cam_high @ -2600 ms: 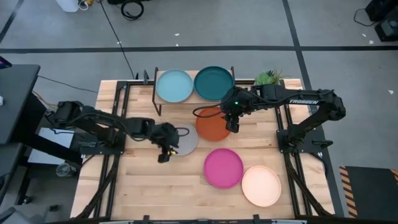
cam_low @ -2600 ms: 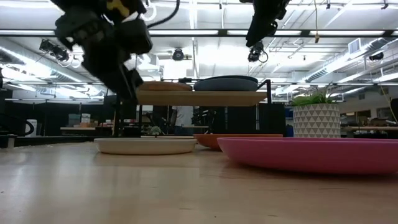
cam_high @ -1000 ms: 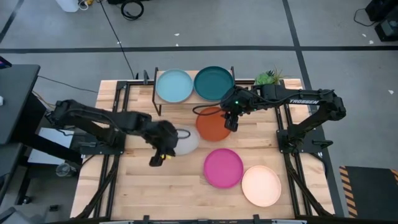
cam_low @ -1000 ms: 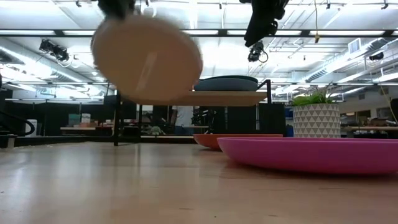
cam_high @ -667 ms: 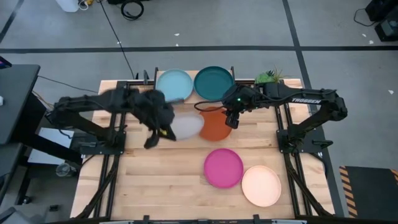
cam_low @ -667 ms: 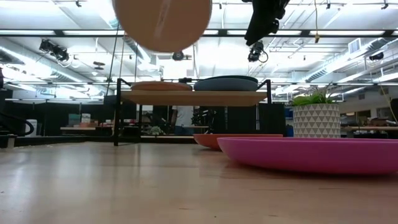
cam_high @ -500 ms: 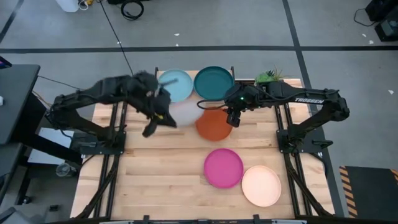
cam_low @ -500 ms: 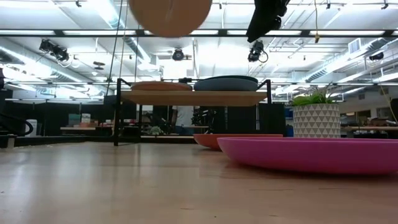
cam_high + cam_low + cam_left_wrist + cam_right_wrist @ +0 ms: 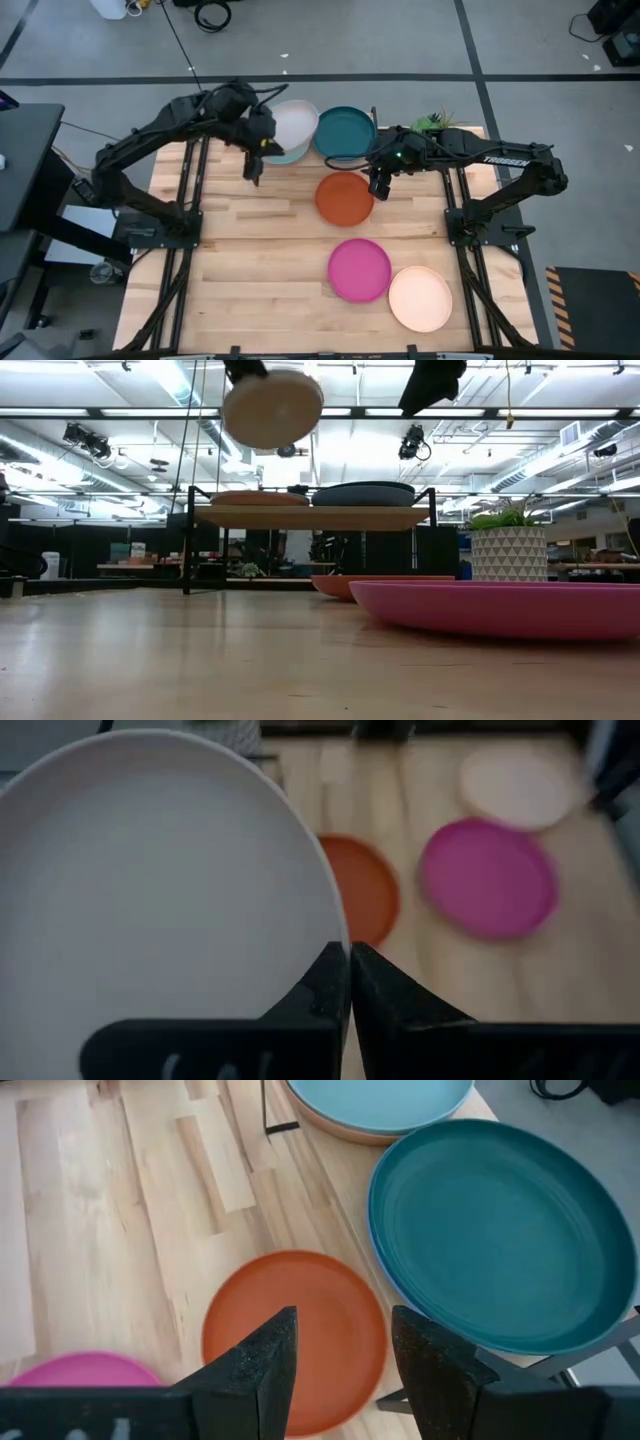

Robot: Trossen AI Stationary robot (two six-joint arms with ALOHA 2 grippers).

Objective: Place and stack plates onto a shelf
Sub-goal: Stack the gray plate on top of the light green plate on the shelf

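My left gripper is shut on a grey plate and holds it in the air over the left half of the shelf. A light blue plate and a dark teal plate lie on the shelf top. The orange plate lies flat on the table in front of the shelf. My right gripper hangs open above the orange plate's far right edge, touching nothing. In the low view the grey plate shows its underside, high above the shelf. My left gripper pinches the grey plate's rim between its two fingers, one finger on the inner side and one outside. It holds the edge that faces the table's left. The plate is lifted clear and tilted above the shelf.
A magenta plate and a cream plate lie on the table toward the near right. A potted plant stands at the far right beside the shelf. Black frame rails run along both sides of the table.
My left gripper has shut on the grey plate and carried it up and toward the far edge, from the table's middle to above the shelf's left half. The plate has left the table. My right gripper has risen slightly and stayed open.
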